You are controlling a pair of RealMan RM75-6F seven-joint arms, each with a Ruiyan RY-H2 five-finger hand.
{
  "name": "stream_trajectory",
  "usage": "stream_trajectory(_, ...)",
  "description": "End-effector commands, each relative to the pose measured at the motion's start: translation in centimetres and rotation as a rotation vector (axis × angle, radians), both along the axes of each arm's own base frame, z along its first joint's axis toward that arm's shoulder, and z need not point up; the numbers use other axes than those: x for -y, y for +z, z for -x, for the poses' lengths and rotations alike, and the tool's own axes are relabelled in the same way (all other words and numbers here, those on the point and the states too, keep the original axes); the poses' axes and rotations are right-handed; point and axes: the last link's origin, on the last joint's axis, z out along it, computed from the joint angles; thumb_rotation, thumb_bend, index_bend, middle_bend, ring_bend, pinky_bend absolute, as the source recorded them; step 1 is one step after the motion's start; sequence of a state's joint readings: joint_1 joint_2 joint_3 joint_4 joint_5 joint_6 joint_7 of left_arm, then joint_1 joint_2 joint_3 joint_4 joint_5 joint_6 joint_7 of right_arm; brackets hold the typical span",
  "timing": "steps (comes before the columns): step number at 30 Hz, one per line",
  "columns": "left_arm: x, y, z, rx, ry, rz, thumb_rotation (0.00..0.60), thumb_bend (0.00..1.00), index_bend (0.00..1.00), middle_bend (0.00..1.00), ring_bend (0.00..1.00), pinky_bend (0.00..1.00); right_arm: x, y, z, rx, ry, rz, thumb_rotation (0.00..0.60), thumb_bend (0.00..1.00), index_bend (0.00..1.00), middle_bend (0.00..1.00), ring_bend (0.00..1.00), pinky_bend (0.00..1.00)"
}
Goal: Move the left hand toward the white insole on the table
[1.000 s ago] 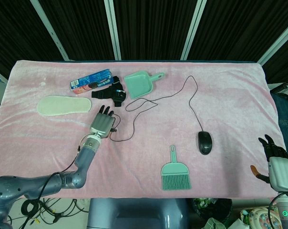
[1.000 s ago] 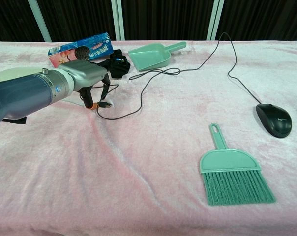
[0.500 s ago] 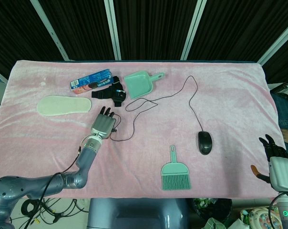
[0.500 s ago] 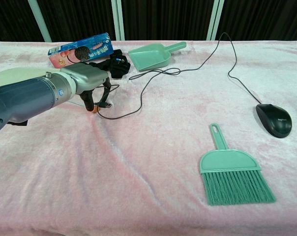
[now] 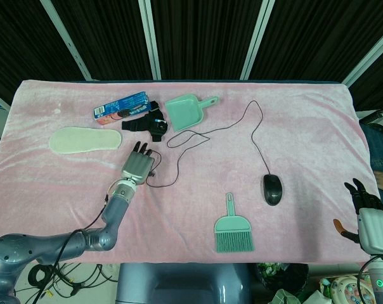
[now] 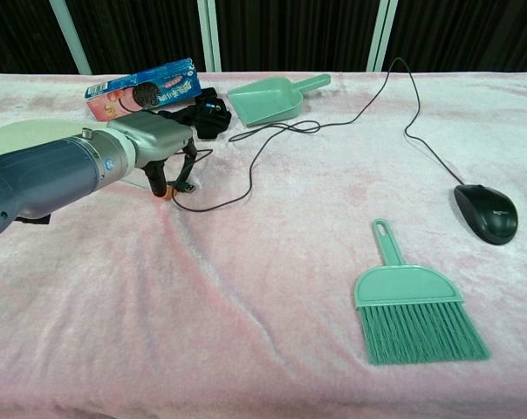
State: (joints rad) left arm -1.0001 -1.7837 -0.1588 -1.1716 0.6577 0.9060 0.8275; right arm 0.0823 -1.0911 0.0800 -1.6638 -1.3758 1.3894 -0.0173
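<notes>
Head view shows the white insole (image 5: pixel 85 140) lying flat on the pink counter (image 5: pixel 305 126), well left of the left hand (image 5: pixel 136 166), which hovers holding the plug end of the mouse cable, fingers pointing down. The insole looks thin, light and floppy; I'd pinch it at the near rounded end. The right hand (image 5: pixel 369 218) sits off the counter's edge, seemingly open.

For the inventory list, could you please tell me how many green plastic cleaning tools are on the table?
2. The green dustpan lies at the far side, right of the black strap. The green hand brush lies near the front edge, left of the mouse. None seems hidden.
</notes>
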Motion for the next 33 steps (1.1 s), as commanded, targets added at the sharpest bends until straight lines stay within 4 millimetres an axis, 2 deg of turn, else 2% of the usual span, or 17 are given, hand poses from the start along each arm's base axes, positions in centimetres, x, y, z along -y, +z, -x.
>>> stream_trajectory(1,0.0,0.3,0.1,0.006,0.005,-0.003,0.600,0.37,0.56,0.20,0.00,0.00,0.0,0.0,0.0,0.001,0.000,0.000,0.600,0.18,0.13,0.04,0.19,0.18)
stream_trajectory(6,-0.1,2.2,0.8,-0.049,-0.035,-0.010,0.600,0.38,0.56,0.20,0.00,0.00,0.0,0.0,0.0,0.006,-0.003,0.000,0.600,0.18,0.13,0.04,0.19,0.18)
stream_trajectory(13,-0.1,5.6,3.0,-0.121,-0.059,0.029,0.600,0.38,0.56,0.20,0.00,0.00,-0.1,-0.1,0.0,0.011,-0.003,-0.004,0.600,0.18,0.13,0.04,0.19,0.18)
stream_trajectory(16,0.0,6.3,3.3,-0.117,-0.070,0.032,0.600,0.38,0.56,0.20,0.00,0.00,-0.1,-0.1,0.0,0.010,-0.005,-0.004,0.600,0.18,0.13,0.04,0.19,0.18)
stream_trajectory(24,0.4,8.0,2.9,0.157,-0.031,0.081,0.600,0.38,0.56,0.20,0.00,0.00,-0.1,0.0,0.0,0.012,-0.010,0.001,0.600,0.18,0.13,0.04,0.19,0.18)
stream_trajectory(29,1.2,8.2,1.4,0.452,0.040,0.163,0.600,0.38,0.56,0.20,0.00,0.00,0.0,-0.1,0.0,0.010,-0.011,-0.002,0.600,0.18,0.13,0.04,0.19,0.18)
stream_trajectory(33,1.6,8.5,0.3,0.587,0.049,0.210,0.600,0.38,0.56,0.20,0.00,0.00,0.0,0.0,0.0,0.001,-0.011,0.002,0.600,0.18,0.13,0.04,0.19,0.18)
